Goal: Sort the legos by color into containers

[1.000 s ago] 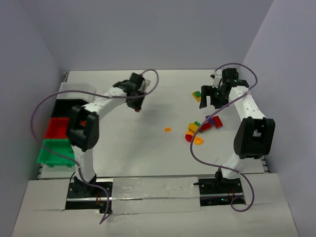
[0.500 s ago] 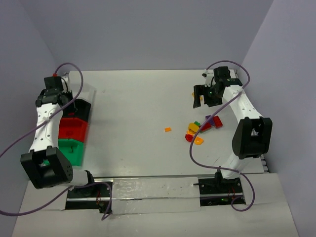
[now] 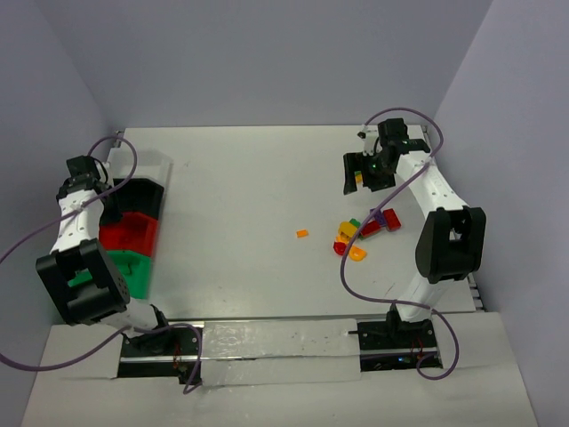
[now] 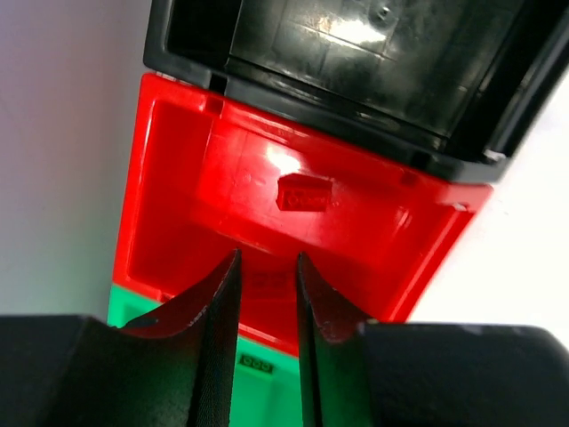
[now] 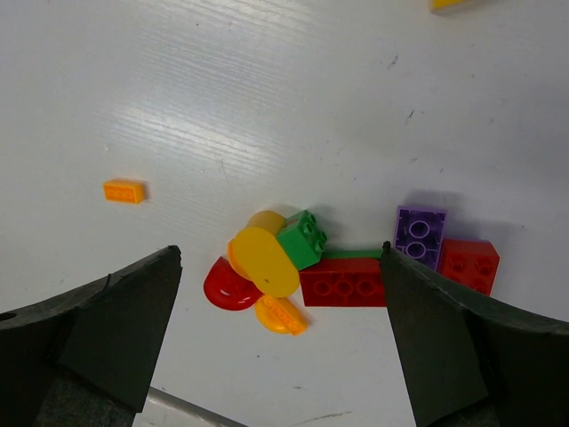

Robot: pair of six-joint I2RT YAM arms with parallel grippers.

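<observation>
My left gripper [image 3: 89, 182] hangs over the row of bins at the left edge. Its jaws [image 4: 267, 258] stand a little apart with a red brick between them, above the red bin [image 4: 178, 160]. A red brick [image 4: 305, 193] lies on that bin's floor. My right gripper [image 3: 363, 173] is wide open [image 5: 280, 252] and empty above a lego pile [image 3: 363, 233]. The pile holds a yellow rounded piece [image 5: 264, 260], a green brick [image 5: 302, 238], a red rounded piece [image 5: 229, 285], an orange rounded piece [image 5: 282, 315], a long red brick [image 5: 344, 283], a purple brick [image 5: 420, 235] and a small red brick [image 5: 469, 264].
The black bin [image 3: 133, 197], red bin [image 3: 124, 233], green bin [image 3: 124, 267] and a clear bin [image 3: 149, 165] stand in a row at the left. A small orange brick [image 3: 302, 234] lies alone mid-table. A yellow piece [image 5: 449, 4] lies beyond the pile.
My left arm swung from the table's middle to the bins at the left. The red piece it carried is still in its jaws. My right gripper shifted slightly left.
</observation>
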